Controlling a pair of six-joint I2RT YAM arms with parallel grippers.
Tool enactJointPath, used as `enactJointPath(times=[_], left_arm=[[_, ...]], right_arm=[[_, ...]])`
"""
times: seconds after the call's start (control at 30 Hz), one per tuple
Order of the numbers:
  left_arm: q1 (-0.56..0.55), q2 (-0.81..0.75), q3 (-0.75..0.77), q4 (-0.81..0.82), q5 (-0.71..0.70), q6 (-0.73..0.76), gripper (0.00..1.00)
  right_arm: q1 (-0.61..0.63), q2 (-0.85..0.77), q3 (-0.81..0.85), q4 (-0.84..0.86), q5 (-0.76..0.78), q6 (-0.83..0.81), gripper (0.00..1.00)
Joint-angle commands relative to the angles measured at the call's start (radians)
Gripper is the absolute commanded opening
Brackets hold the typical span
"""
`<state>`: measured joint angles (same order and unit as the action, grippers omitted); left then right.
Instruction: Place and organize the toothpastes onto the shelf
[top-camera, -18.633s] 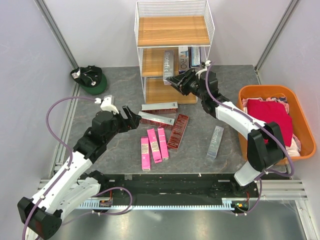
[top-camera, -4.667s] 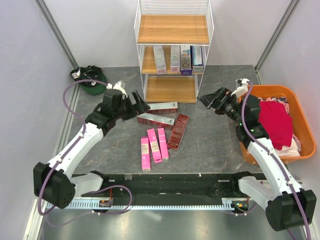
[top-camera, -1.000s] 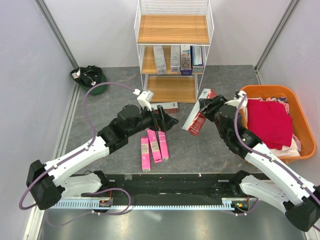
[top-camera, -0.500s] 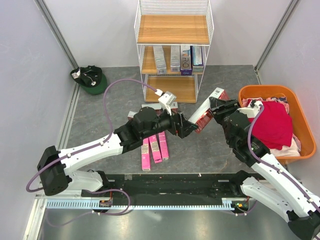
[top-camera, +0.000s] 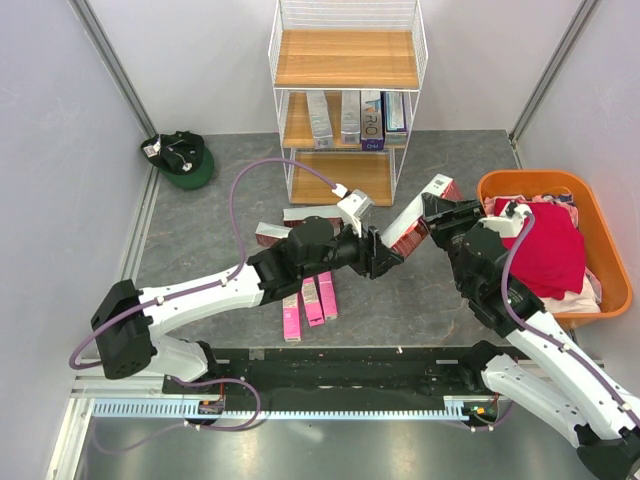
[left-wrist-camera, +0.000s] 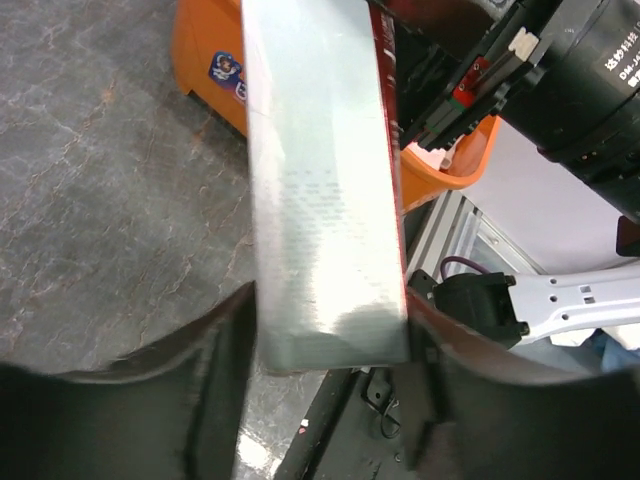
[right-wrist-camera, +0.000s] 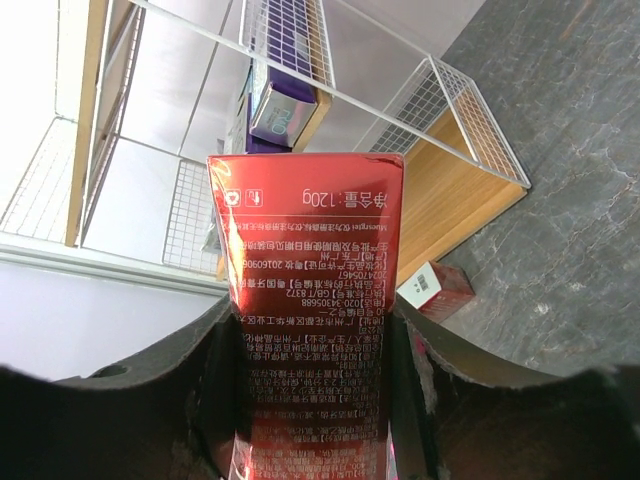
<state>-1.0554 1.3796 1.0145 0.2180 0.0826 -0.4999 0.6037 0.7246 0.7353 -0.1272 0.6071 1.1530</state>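
Left end effector (top-camera: 388, 252) nearer half-hidden toothpaste (top-camera: 421, 207)

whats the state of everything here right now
dark red box: off the table, tilted, held by both tools
right tool: shut on the box
left tool: shut on the box's end
shelf: four boxes lying on middle board, other boards bare
pink boxes: lying flat
orange tub: full of cloth

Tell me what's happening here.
The right claw holds a dark red cardboard toothpaste box up off the grey table. The left claw brackets its other end, though a firm grip there is unclear. Four silver and blue boxes lie on the middle board of the white wire shelf. Pink boxes lie on the table.
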Motion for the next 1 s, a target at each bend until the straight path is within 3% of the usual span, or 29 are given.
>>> enactJointPath(times=[0.0, 0.03, 0.2, 0.4, 0.57, 0.8, 0.97], left_arm=[[-0.005, 0.001, 0.033, 0.055, -0.026, 0.023, 0.51], [-0.005, -0.001, 0.035, 0.057, -0.026, 0.023, 0.44], [-0.006, -0.017, 0.026, 0.061, -0.06, 0.009, 0.33], [0.001, -0.106, -0.037, 0.055, -0.103, -0.026, 0.15], [0.005, -0.246, -0.123, 0.058, -0.141, -0.078, 0.02], [0.005, -0.474, -0.316, 0.07, -0.259, -0.164, 0.02], [0.006, -0.591, -0.358, 0.029, -0.337, -0.178, 0.02]], right_arm=[[-0.005, -0.033, 0.01, 0.07, 0.017, 0.02, 0.58], [-0.005, -0.034, 0.009, 0.072, 0.017, 0.02, 0.59], [-0.005, -0.042, 0.01, 0.072, 0.01, 0.01, 0.63], [-0.005, -0.067, 0.013, 0.074, 0.014, -0.024, 0.88], [-0.005, -0.082, 0.019, 0.075, 0.01, -0.075, 0.98], [-0.005, -0.083, 0.038, 0.072, 0.002, -0.148, 0.98], [-0.005, -0.077, 0.041, 0.072, -0.004, -0.18, 0.98]])
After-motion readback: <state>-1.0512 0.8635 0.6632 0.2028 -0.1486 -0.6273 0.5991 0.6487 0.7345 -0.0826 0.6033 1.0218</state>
